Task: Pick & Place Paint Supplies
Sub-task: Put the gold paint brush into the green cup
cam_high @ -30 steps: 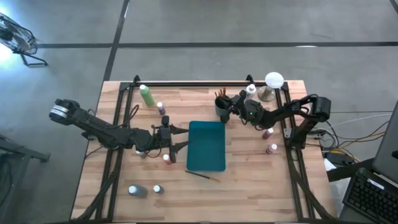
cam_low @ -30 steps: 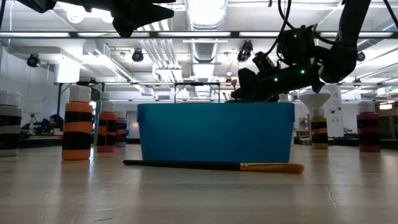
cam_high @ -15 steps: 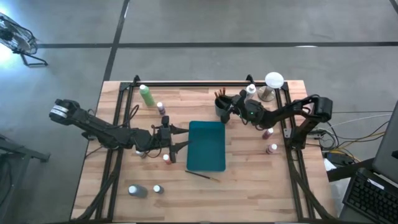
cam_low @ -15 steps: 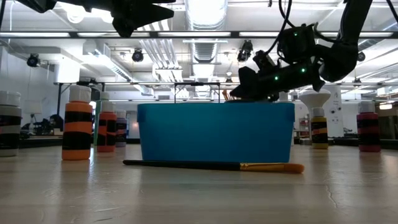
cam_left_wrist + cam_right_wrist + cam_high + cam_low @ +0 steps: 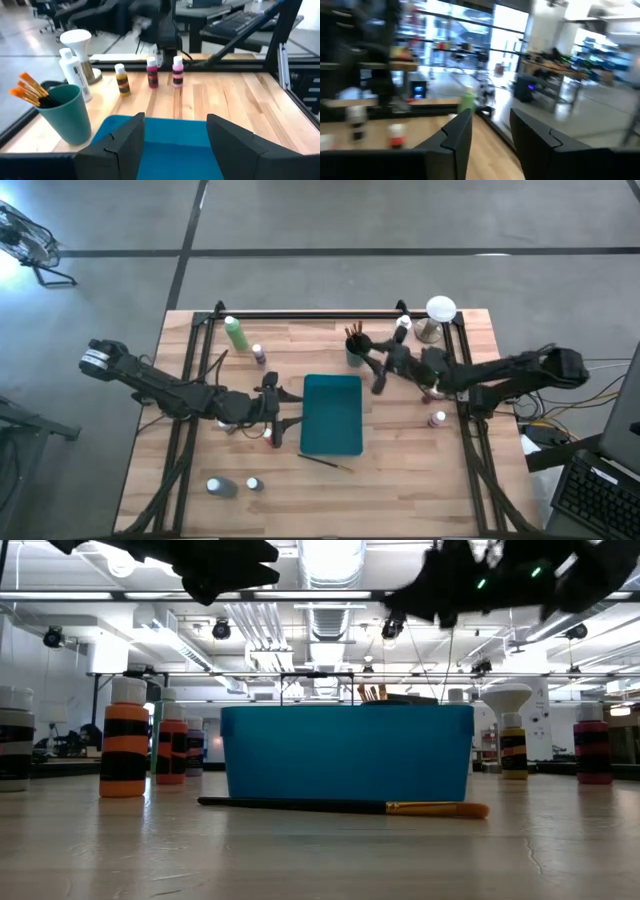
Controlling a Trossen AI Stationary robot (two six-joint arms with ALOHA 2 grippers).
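Note:
A dark green cup (image 5: 356,356) holding orange-tipped brushes (image 5: 31,90) stands beyond the far right corner of the teal tray (image 5: 332,420). One loose brush (image 5: 325,461) lies flat on the table by the tray's near edge. A tall light-green bottle (image 5: 237,332) and small white-capped bottles (image 5: 259,353) stand at the far left. Other small bottles (image 5: 433,394) stand on the right. My left gripper (image 5: 290,406) hovers open at the tray's left edge. My right gripper (image 5: 376,377) hangs open in the air just near of the cup. Nothing is between either pair of fingers.
A white-domed object on a stand (image 5: 440,310) and a white bottle (image 5: 402,326) stand at the far right. A grey bottle (image 5: 221,487) and a small bottle (image 5: 253,483) stand near the front left. Black frame rails run along both table sides.
My right gripper has risen from the cup's rim and drawn a little toward the table's near edge, while its arm has stretched out lower over the table's right side. The brushes stay in the cup. My left gripper has tipped slightly in place.

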